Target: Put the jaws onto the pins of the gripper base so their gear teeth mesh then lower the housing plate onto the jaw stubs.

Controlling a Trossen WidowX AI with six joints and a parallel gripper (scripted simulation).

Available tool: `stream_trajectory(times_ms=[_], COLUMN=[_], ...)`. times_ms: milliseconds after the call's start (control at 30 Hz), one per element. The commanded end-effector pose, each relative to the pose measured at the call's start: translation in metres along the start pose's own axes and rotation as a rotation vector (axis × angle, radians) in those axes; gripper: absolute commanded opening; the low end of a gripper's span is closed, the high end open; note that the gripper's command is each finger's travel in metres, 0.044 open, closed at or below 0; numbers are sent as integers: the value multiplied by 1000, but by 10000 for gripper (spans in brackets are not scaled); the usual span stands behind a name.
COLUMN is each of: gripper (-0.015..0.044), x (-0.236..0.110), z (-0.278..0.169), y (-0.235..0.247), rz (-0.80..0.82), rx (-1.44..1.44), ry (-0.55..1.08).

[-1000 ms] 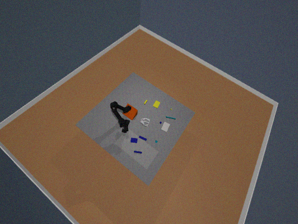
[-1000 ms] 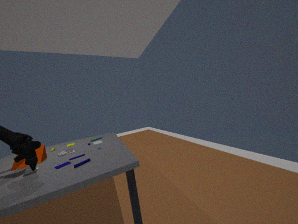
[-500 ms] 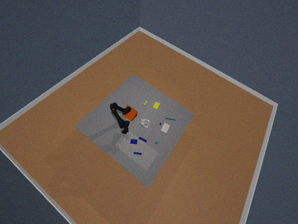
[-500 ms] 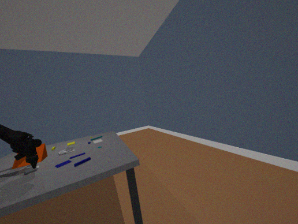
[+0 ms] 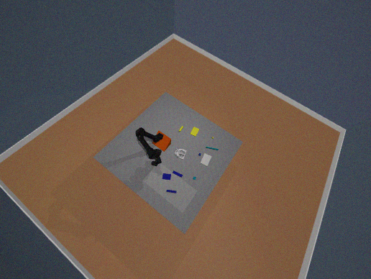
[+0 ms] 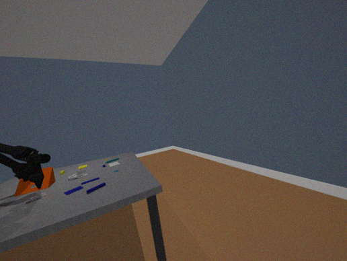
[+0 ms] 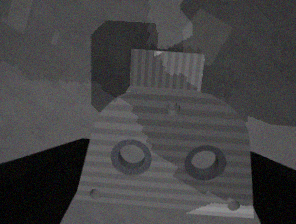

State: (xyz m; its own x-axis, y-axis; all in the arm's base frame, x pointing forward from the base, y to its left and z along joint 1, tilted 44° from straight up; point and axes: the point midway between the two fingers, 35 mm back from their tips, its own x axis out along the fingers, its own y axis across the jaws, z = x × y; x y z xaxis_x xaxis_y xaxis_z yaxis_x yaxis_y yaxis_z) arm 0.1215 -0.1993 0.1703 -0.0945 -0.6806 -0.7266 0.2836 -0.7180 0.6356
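My gripper (image 5: pixel 156 163) (image 6: pixel 40 187) (image 7: pixel 165 154) is shut on the housing plate (image 7: pixel 172 129), a pale ribbed plate with two round rings and a narrower ribbed block at its far end. The black fingers show at its left and right edges in the wrist view. The plate is in the air above the grey table. In the top view I cannot make it out under the hand. The white gripper base with its jaws (image 5: pixel 185 152) (image 6: pixel 78 175) lies on the table, to the right of the hand and apart from it. Pins, stubs and gear teeth are too small to tell.
A large orange block (image 5: pixel 162 141) (image 6: pixel 50 178) stands beside the arm. Blue blocks (image 5: pixel 167 176) (image 6: pixel 73 190) lie toward the near side. Yellow blocks (image 5: pixel 195 131) (image 6: pixel 83 167), a teal bar (image 5: pixel 212 148) (image 6: pixel 112 161) and a white flat piece (image 5: pixel 205 159) (image 6: pixel 114 164) lie beyond the base.
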Motion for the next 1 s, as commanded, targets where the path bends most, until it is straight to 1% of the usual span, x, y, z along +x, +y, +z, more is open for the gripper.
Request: stream_trajectory(times_ms=[0, 100, 333, 967], gripper=[351, 351, 351, 351], x=[-15, -23, -23, -19], z=[2, 3, 2, -47], y=[1, 0, 0, -11], rz=[6, 8, 7, -22], rx=[3, 2, -18, -564], ry=[0, 0, 1, 32])
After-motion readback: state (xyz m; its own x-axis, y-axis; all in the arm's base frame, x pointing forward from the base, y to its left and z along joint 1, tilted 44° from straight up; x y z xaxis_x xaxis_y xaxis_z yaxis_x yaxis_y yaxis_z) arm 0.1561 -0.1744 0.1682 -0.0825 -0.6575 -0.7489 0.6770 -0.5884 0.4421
